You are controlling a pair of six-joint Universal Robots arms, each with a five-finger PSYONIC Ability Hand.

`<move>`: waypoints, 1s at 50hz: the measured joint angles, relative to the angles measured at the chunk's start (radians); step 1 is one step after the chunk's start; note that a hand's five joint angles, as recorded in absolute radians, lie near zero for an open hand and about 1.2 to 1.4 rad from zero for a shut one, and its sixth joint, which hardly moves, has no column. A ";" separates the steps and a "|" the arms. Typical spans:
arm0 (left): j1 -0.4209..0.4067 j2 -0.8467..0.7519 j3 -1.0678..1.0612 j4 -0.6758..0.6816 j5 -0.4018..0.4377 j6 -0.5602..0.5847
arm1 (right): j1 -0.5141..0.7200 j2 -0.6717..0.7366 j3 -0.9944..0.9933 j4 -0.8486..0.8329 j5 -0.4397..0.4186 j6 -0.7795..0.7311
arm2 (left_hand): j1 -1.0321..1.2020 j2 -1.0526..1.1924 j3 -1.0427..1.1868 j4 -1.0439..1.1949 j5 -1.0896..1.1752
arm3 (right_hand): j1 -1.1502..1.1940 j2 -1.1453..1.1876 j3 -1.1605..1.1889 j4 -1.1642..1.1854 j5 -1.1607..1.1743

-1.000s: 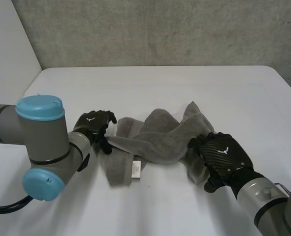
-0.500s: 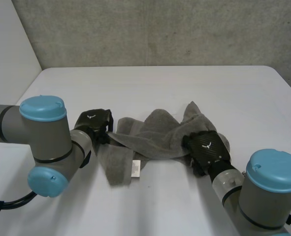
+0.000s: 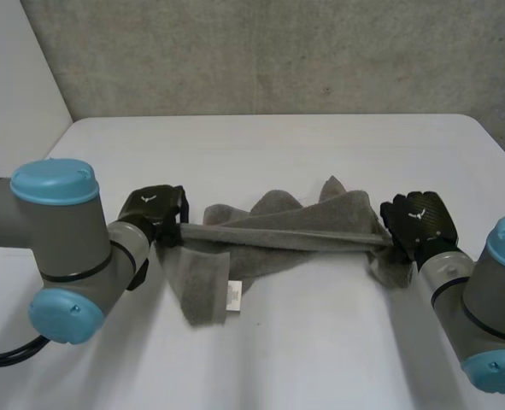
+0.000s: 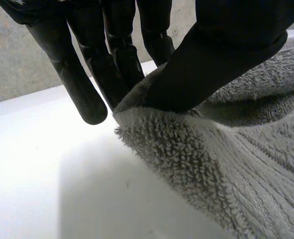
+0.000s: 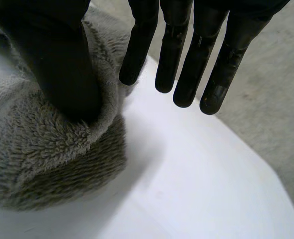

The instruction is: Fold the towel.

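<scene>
A grey towel (image 3: pixel 269 231) lies crumpled on the white table (image 3: pixel 278 154), its near edge pulled into a taut line between my two hands. My left hand (image 3: pixel 154 212) is at the towel's left end. In the left wrist view its thumb (image 4: pixel 221 55) pinches a towel (image 4: pixel 226 164) corner against the fingers. My right hand (image 3: pixel 419 220) holds the right end. In the right wrist view its thumb (image 5: pixel 57 59) digs into a fold of the towel (image 5: pixel 47 149), which wraps round it, while the fingers (image 5: pixel 179 55) stay straight beyond the cloth. A white label (image 3: pixel 233 293) hangs on a flap at the front.
A grey wall (image 3: pixel 278 51) rises behind the table's far edge, and a lighter wall stands at the far left. Bare tabletop lies behind and in front of the towel. Both grey forearms come in from the near corners.
Both hands have closed on the towel's ends and moved apart. The bunched cloth between them is now drawn into a straight taut edge, and the right hand has shifted far to the right.
</scene>
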 measured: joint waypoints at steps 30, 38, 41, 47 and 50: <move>-0.001 -0.039 0.002 0.028 0.002 0.001 | 0.007 0.092 -0.172 0.197 -0.108 0.299 | 0.000 0.000 0.000 0.000 0.000 | -0.087 -0.082 -0.077 -0.078 -0.083; -0.001 -0.028 0.002 0.056 0.008 0.000 | 0.010 0.086 -0.203 0.231 -0.106 0.306 | -0.267 -0.284 -0.282 -0.284 -0.271 | -0.220 -0.196 -0.193 -0.193 -0.195; -0.002 -0.018 0.002 0.059 0.014 0.000 | 0.011 0.078 -0.220 0.258 -0.107 0.323 | -0.344 -0.369 -0.366 -0.368 -0.353 | -0.231 -0.205 -0.203 -0.203 -0.206; -0.003 -0.014 0.007 0.060 0.040 0.002 | 0.012 0.072 -0.247 0.283 -0.107 0.354 | -0.382 -0.408 -0.405 -0.408 -0.395 | -0.232 -0.207 -0.205 -0.204 -0.209; -0.003 -0.022 0.016 0.059 0.052 0.002 | 0.015 0.075 -0.256 0.282 -0.107 0.361 | -0.383 -0.408 -0.405 -0.409 -0.397 | -0.228 -0.206 -0.203 -0.203 -0.207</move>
